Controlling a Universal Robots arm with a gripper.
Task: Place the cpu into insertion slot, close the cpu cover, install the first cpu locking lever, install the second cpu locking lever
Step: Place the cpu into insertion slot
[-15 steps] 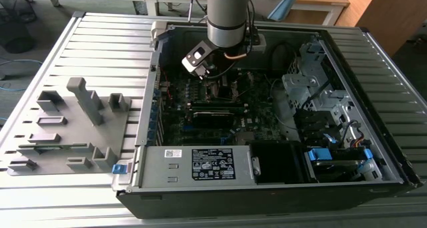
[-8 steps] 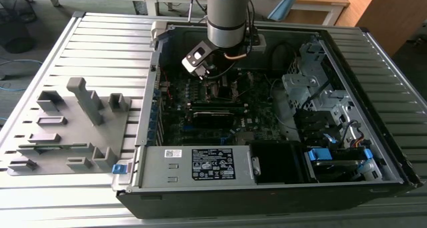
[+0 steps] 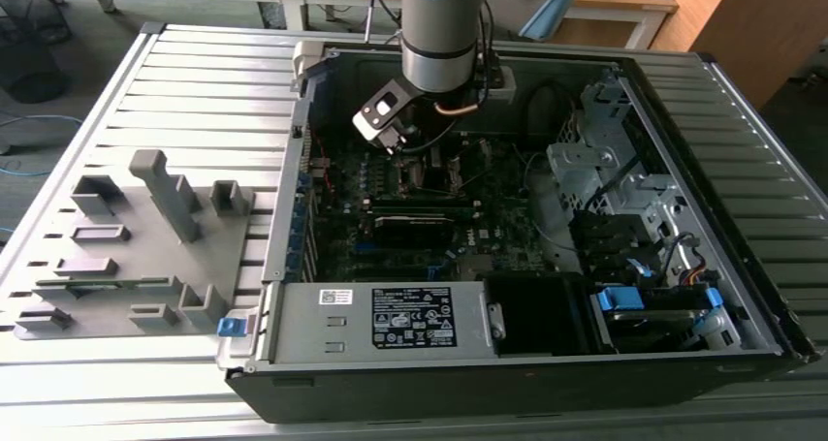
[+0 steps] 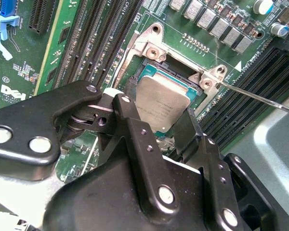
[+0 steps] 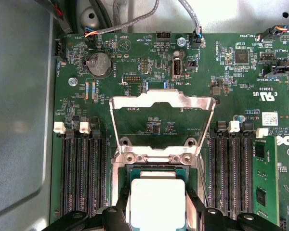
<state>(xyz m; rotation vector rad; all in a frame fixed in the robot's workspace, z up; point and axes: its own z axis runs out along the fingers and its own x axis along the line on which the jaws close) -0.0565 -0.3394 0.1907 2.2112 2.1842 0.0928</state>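
Observation:
In both wrist views the cpu [image 4: 161, 98] [image 5: 156, 199], a flat silver-grey square, sits between my two black fingers right over the insertion slot [image 4: 156, 72] [image 5: 135, 172] in the green motherboard. My gripper [image 4: 156, 111] [image 5: 156, 214] [image 3: 410, 153] is shut on the cpu's two opposite edges. The cpu cover [image 5: 161, 98], a thin silvery frame, is swung back and stands open, tilted up off the board beyond the slot. A thin metal locking lever [image 4: 260, 98] stands free, slanting away from the slot's corner.
Long black memory slots [image 5: 82, 173] [image 5: 229, 168] flank the socket on both sides. The open computer case [image 3: 518, 378] holds a power supply [image 3: 388, 320] at the front and drive cages [image 3: 608, 170] on the exterior view's right. A grey parts fixture [image 3: 130, 247] lies on the table.

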